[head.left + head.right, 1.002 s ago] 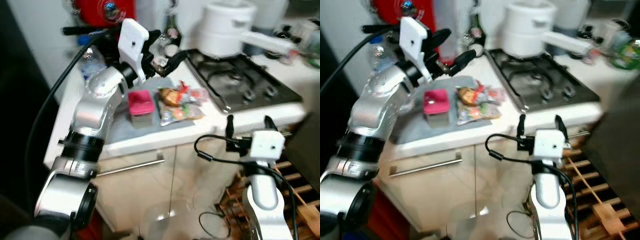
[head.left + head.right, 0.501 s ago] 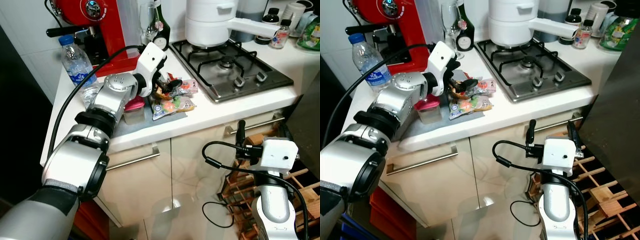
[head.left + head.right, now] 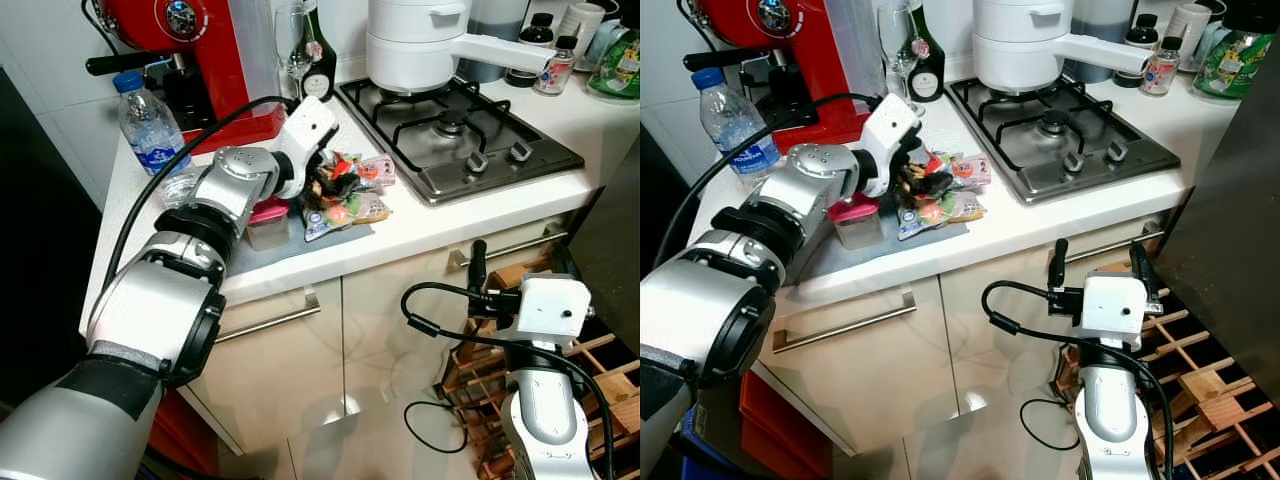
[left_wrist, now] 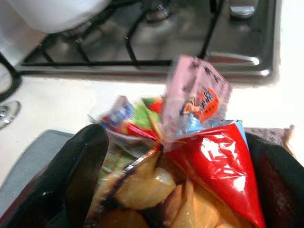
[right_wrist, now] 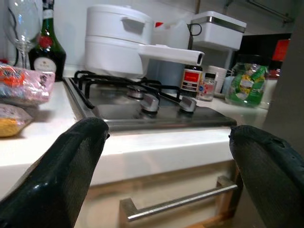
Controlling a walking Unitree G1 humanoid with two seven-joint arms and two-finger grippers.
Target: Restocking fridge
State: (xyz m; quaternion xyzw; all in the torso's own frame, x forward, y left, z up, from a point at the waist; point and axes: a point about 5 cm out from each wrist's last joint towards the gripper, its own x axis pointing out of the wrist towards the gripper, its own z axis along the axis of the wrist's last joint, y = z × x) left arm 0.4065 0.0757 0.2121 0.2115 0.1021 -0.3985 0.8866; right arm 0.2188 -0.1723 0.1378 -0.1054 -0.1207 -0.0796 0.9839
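**Left hand at the snack bag, right hand idle**

Left hand (image 3: 325, 172) is over the counter (image 3: 480, 205) w/ its two black fingers (image 4: 78, 161) either side of a crinkly snack bag (image 4: 190, 156). Fingers look wide open around the bag's gathered top, not yet closed on it. The bag sits on a grey mat (image 3: 270, 250) w/ other packets (image 3: 365, 205), just beside a small pink-lidded tub (image 3: 855, 215) and near the hob (image 3: 455, 140).

Judgement: the bag is light, soft and slippery film, contents prob. brittle. It'll deform, not resist. Best hold is the bunched neck or sealed top edge, not the belly; a hard squeeze could crush what's inside, and a loose pinch may slide off.

Right hand (image 3: 1102, 262) hangs low by the cupboard front, fingers spread apart, holding nothing.
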